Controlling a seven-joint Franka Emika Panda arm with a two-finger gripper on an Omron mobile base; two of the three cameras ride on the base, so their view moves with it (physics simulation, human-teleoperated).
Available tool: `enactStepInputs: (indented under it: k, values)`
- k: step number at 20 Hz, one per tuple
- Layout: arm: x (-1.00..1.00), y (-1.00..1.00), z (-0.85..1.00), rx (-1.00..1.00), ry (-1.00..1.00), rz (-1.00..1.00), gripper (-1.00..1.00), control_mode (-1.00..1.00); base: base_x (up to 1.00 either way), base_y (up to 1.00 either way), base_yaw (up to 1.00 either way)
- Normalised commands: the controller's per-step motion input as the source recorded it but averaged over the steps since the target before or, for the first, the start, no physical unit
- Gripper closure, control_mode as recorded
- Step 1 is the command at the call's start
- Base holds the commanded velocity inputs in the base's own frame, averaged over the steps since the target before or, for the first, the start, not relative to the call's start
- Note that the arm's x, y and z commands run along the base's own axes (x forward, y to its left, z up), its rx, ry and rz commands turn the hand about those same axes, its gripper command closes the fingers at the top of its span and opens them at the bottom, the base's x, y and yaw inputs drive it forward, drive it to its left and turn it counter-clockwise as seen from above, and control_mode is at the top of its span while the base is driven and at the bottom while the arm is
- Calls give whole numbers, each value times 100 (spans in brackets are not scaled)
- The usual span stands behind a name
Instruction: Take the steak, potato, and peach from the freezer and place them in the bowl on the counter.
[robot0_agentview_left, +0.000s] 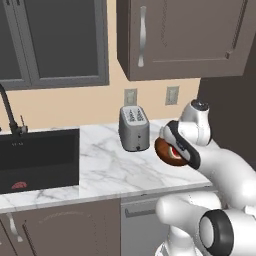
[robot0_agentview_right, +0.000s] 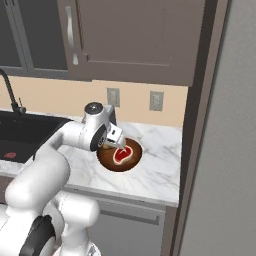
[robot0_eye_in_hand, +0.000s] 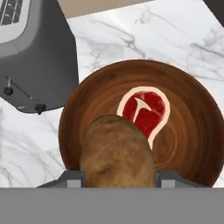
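Hand view: the gripper (robot0_eye_in_hand: 117, 175) grips the potato (robot0_eye_in_hand: 116, 151) above the bowl (robot0_eye_in_hand: 188, 131) holding the steak (robot0_eye_in_hand: 144, 109); release comes next, then the peach.

You've got a glossy dark wooden bowl (robot0_eye_in_hand: 183, 131) with ring grain showing, sitting on a smooth white marble surface (robot0_eye_in_hand: 166, 35) with grey veins. The steak (robot0_eye_in_hand: 146, 109) looks flat red with a pale fat rim. The potato (robot0_eye_in_hand: 116, 153) is matt and a bit rough-skinned. The toaster (robot0_eye_in_hand: 39, 57) looks like brushed grey metal with a soft sheen. The sink (robot0_agentview_left: 40, 155) is matt black.
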Motion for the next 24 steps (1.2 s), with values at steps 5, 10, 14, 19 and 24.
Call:
enactStepInputs:
  k: [5,10,14,19,24]
  values:
    - [30,0,-22,0,1,0,100,-100,0,0,0]
    - [25,0,-40,0,0,0,100,-100,0,0,0]
    - [20,0,-42,0,0,0,100,-100,0,0,0]
    - [16,0,-29,0,0,0,100,-100,0,0,0]
    - [9,0,-17,0,1,0,100,-100,0,0,0]
